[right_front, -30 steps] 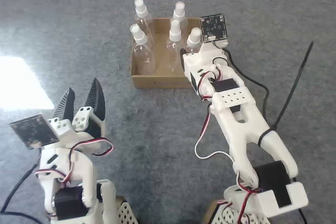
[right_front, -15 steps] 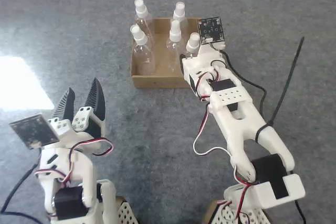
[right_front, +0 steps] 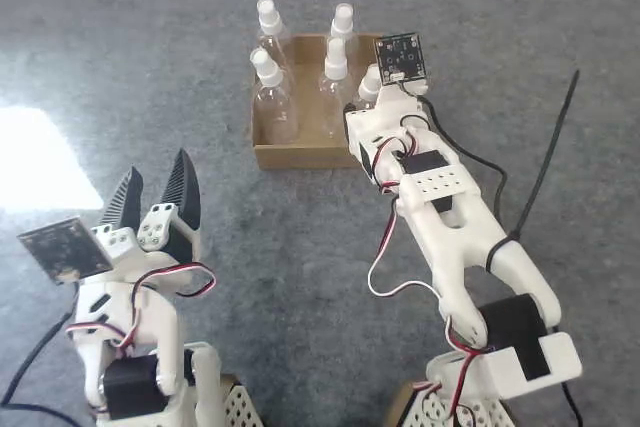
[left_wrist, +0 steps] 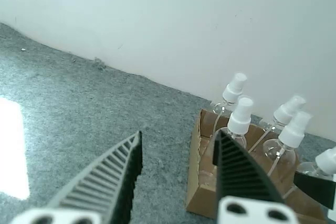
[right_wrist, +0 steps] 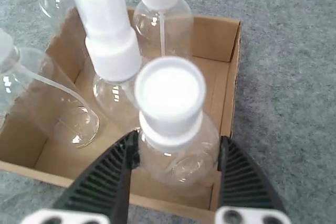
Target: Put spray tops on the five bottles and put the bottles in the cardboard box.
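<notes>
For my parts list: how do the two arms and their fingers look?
The left arm and the right arm are white plastic with black motor blocks. The fingers are black, pointed and ribbed inside. Thin red, black and white wires loop along the joints. Each wrist carries a small dark circuit board.

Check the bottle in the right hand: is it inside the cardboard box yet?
Inside. The bottle is upright within the cardboard box walls, near a corner, right hand around it.
</notes>
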Robot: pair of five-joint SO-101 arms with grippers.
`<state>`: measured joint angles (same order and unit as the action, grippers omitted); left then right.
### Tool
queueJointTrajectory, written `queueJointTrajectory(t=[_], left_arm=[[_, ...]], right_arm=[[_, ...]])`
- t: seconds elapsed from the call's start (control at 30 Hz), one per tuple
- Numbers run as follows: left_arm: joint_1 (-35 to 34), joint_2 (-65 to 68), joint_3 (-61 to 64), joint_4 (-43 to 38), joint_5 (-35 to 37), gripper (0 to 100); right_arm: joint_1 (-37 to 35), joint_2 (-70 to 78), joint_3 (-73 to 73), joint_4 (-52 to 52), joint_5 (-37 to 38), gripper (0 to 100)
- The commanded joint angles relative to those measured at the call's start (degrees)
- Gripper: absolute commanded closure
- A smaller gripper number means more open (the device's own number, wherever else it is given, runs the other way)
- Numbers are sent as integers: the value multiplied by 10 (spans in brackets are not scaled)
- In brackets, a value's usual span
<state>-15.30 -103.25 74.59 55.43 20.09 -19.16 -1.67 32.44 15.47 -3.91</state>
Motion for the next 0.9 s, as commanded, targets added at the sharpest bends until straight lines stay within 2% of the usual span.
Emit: queueJointTrajectory(t=[0.0,0.13,0.37,0.87], left_arm=[[0,-11,-30,-1,9,797],[0,-11,-30,-1,9,797],[0,-11,-30,-1,9,797],[0,-11,-30,-2,9,797]], right_arm=[[6,-9,-5,6,7,853],[6,-9,-5,6,9,848],[6,-9,-5,6,9,726],[6,-10,-6,7,11,723]])
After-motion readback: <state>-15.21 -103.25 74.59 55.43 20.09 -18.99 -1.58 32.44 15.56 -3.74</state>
